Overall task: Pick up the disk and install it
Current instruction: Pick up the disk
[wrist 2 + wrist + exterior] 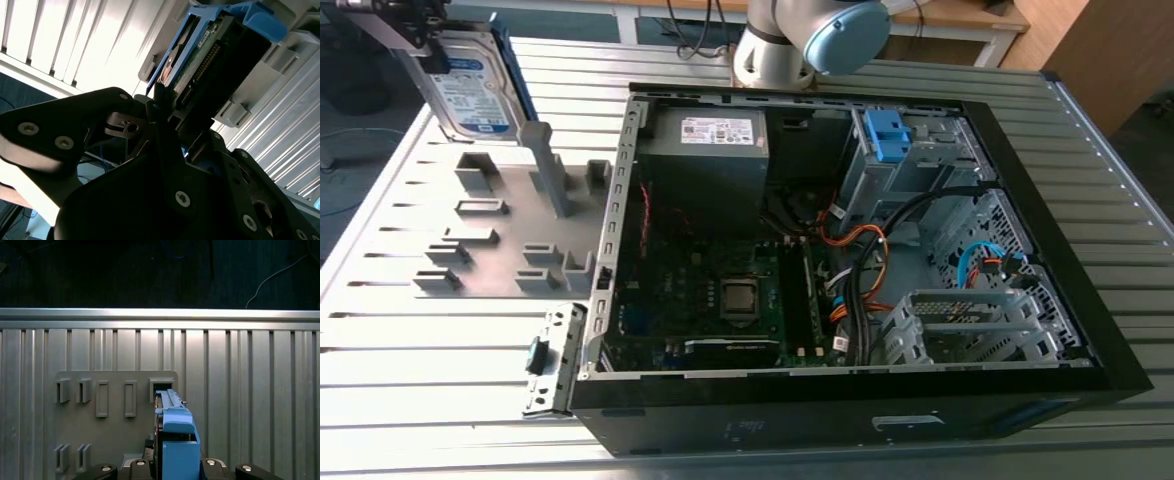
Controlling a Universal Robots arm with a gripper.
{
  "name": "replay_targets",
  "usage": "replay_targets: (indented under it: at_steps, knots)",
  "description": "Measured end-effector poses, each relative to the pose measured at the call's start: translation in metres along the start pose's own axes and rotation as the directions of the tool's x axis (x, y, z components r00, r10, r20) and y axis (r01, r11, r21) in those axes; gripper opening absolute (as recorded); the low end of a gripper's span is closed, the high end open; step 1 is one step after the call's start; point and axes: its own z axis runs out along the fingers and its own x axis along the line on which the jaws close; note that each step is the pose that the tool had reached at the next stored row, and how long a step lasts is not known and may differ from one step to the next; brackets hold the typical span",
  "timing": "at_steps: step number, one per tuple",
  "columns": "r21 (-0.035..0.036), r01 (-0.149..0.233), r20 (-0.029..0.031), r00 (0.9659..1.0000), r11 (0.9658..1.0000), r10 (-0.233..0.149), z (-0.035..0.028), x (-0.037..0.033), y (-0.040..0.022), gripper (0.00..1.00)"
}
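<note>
Closest to the wrist cameras is the gripper (159, 107), its black fingers (125, 122) closed on one end of the disk (200, 60). The circuit-board face and the connector row show there, with the blue bracket wrapped round the far end.

From across the room, the disk (470, 85) hangs at the far corner of the table on the exterior view's left, well apart from the open computer case (1121, 330). It stands on end. Its long axis runs nearly vertical and leans a little, with the top towards the exterior view's left. The white-and-blue label faces the camera, and the blue bracket shows along the edge on the exterior view's right. The silver body is flat and rectangular.

The gripper (427, 45) comes down onto the disk's top end from above. The arm's base (781, 50) stands at the far edge of the slatted aluminium table (454, 370), behind the case.

The disk's lower end sits just over the grey fixture plate (494, 250), beside an upright post (536, 140). I cannot tell whether it touches the plate.

In the first wrist view the disk (176, 440) is seen edge-on, pointing at a rectangular slot (161, 386) in the fixture plate (115, 435).
</note>
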Motion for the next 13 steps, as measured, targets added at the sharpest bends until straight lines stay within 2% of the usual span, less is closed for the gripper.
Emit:
replay_targets:
  at_steps: [13]
  knots:
    - [0.0,0.0,0.0,1.0,1.0,0.0,-0.0056,-0.0002,0.0,0.36]
